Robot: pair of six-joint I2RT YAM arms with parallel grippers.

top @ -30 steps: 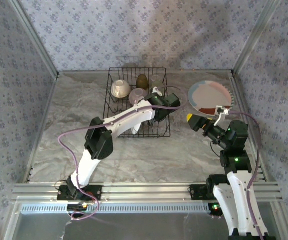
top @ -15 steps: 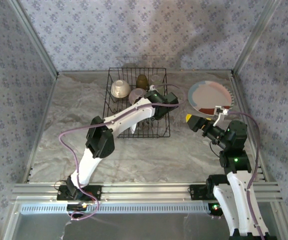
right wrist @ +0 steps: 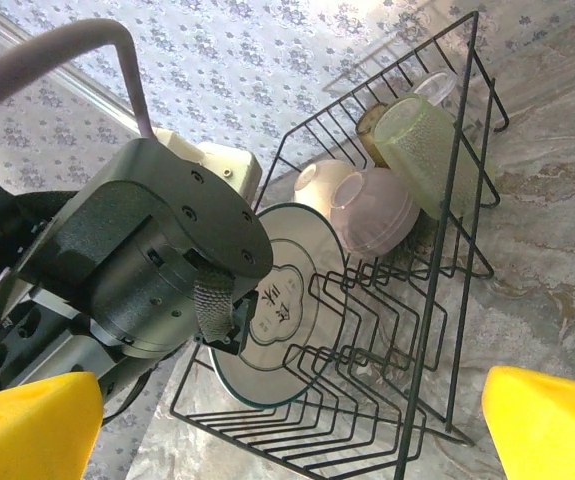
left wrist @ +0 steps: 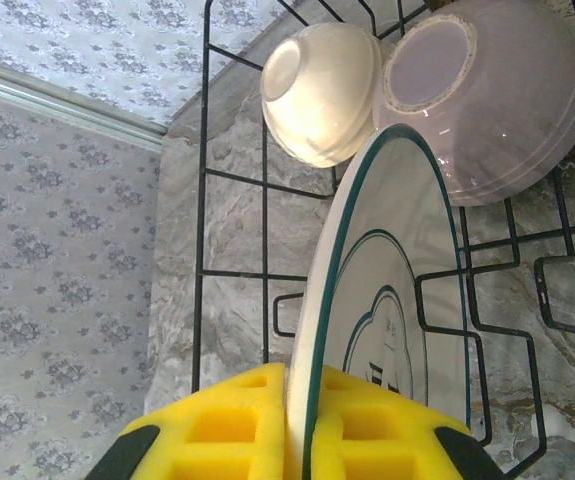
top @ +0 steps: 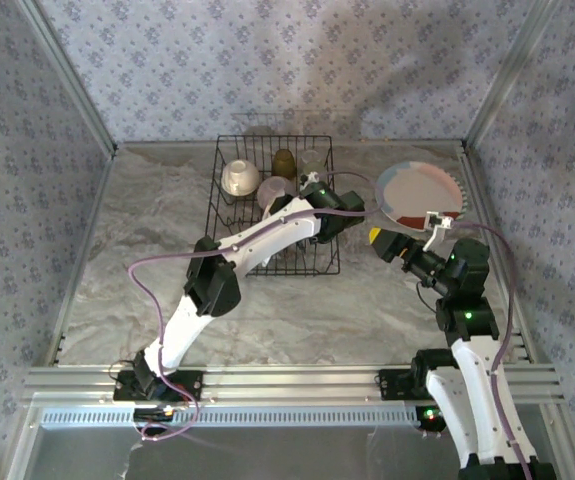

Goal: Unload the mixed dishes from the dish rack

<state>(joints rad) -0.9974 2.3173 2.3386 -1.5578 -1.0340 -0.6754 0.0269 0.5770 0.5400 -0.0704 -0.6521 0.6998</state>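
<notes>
So far you have one dish out: a colour-block plate point(top: 422, 195) lies flat on the table point(top: 117, 260) near its far right corner, just beside the dish rack point(top: 307, 258), which sits at the middle of the far edge.

Your left gripper point(left wrist: 297, 425) is closed on the rim of a white plate with a green edge point(left wrist: 387, 300). That plate stands upright between the prongs in the near half of the rack, so it looks gripped but not yet lifted.

Your right gripper point(right wrist: 287, 425) hangs over the right side of the table with its jaws spread wide and nothing between them.

Along the rack's far end you have a cream bowl point(left wrist: 322, 90), a lilac bowl point(left wrist: 487, 95) touching it, an olive-brown cup point(top: 284, 161), a pale green tumbler point(right wrist: 422, 150) and a clear glass.

By my reckoning most of the job is ahead of you: this plate first, then the five small pieces.
</notes>
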